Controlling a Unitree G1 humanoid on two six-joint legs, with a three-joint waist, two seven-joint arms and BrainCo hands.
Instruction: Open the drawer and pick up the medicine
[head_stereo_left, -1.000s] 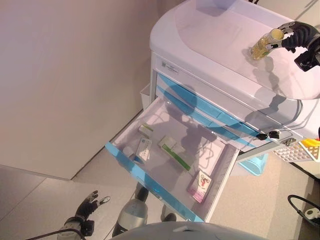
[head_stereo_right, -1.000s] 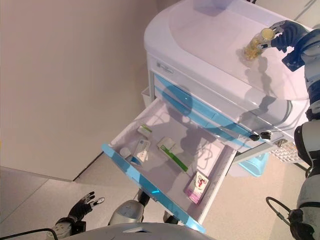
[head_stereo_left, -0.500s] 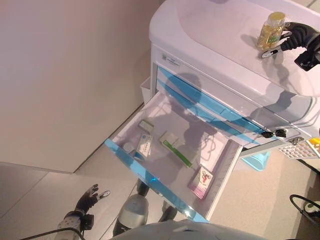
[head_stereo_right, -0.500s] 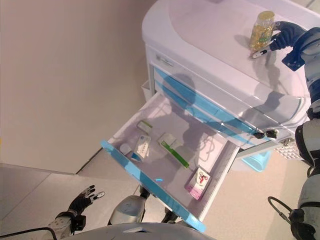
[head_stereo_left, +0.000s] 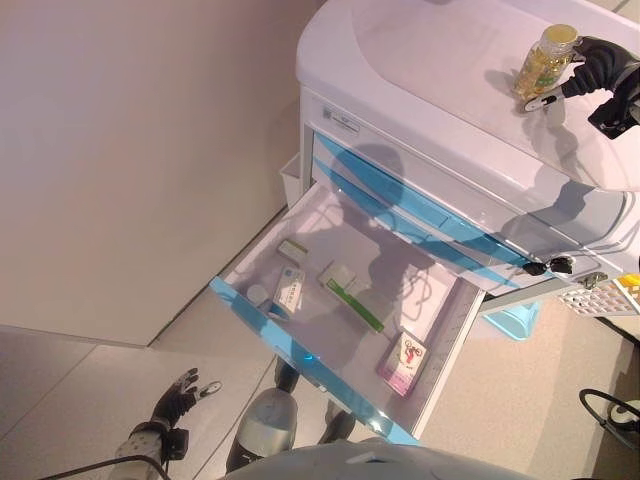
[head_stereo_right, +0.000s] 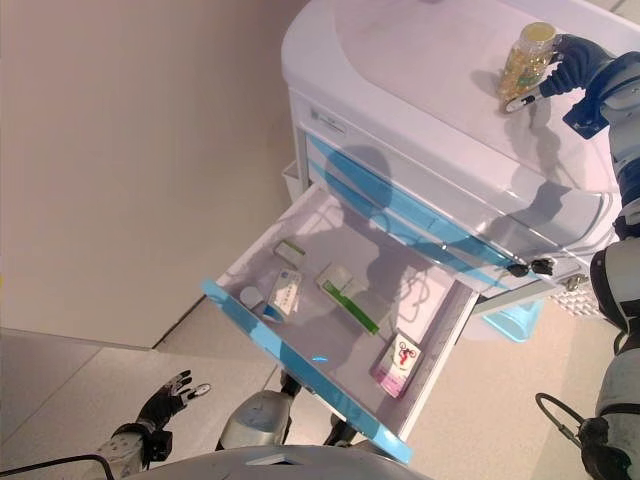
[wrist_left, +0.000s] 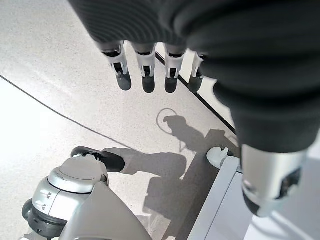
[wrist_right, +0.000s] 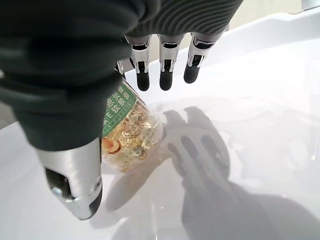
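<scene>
A clear medicine bottle (head_stereo_left: 545, 62) of yellow capsules stands upright on the white cabinet top (head_stereo_left: 420, 60). My right hand (head_stereo_left: 597, 68) is right beside it, open. In the right wrist view the bottle (wrist_right: 127, 132) sits between the straight fingers (wrist_right: 165, 70) and the thumb, with no grip on it. The cabinet's drawer (head_stereo_left: 290, 345) with a blue front is pulled out. It holds a pink box (head_stereo_left: 403, 360), a green-edged box (head_stereo_left: 350, 298), a white and blue box (head_stereo_left: 290, 292) and a small box (head_stereo_left: 292, 248). My left hand (head_stereo_left: 176, 392) hangs open low over the floor.
A plain wall runs along the left of the cabinet. Closed blue-trimmed drawers (head_stereo_left: 420, 205) sit above the open one, with keys (head_stereo_left: 548, 267) in a lock. A light blue bin (head_stereo_left: 512, 322) and a white wire basket (head_stereo_left: 598, 298) hang on the cabinet's right side.
The bottle, held tilted in my right hand a second ago, now stands upright on the cabinet top, and the hand's fingers have opened off it. The camera has shifted slightly.
</scene>
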